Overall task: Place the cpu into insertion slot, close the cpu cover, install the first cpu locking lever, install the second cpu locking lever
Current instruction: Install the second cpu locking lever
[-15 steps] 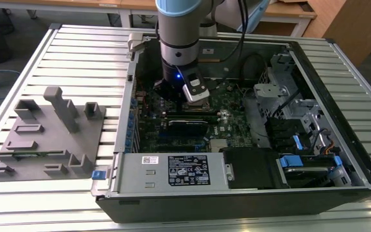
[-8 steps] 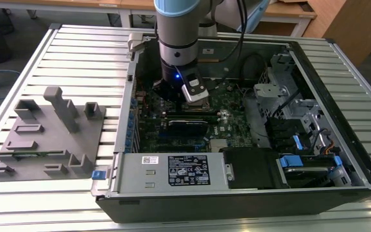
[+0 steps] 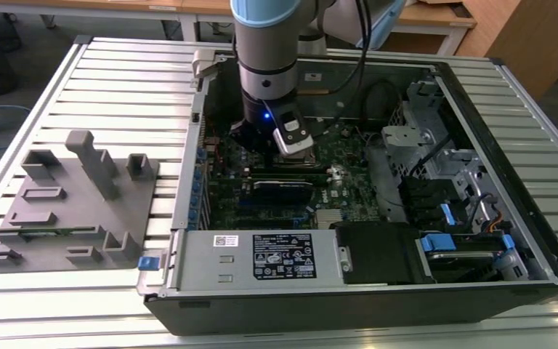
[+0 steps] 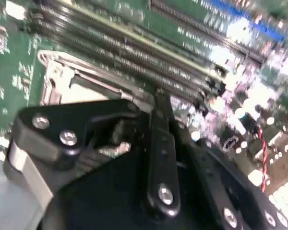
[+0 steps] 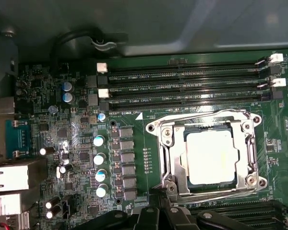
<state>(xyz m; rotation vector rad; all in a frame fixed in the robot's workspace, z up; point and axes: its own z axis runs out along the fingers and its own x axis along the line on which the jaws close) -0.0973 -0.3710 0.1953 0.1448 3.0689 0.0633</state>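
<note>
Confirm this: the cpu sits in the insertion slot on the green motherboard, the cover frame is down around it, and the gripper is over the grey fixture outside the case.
Wrong on one point: the gripper is inside the computer case, over the green motherboard, as the exterior view shows. The first wrist view shows the cpu in the insertion slot, the cover frame around it.

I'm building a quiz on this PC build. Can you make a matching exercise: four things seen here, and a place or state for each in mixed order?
Things:
1. cpu
2. cover
3. memory slots
4. grey fixture

Places or states:
A. long, dark, empty, beside the socket
B. on the slatted table, outside the case
C. seated in the slot, pale top showing
D. down around the chip, framing it

Pairs: 1-C, 2-D, 3-A, 4-B
</note>
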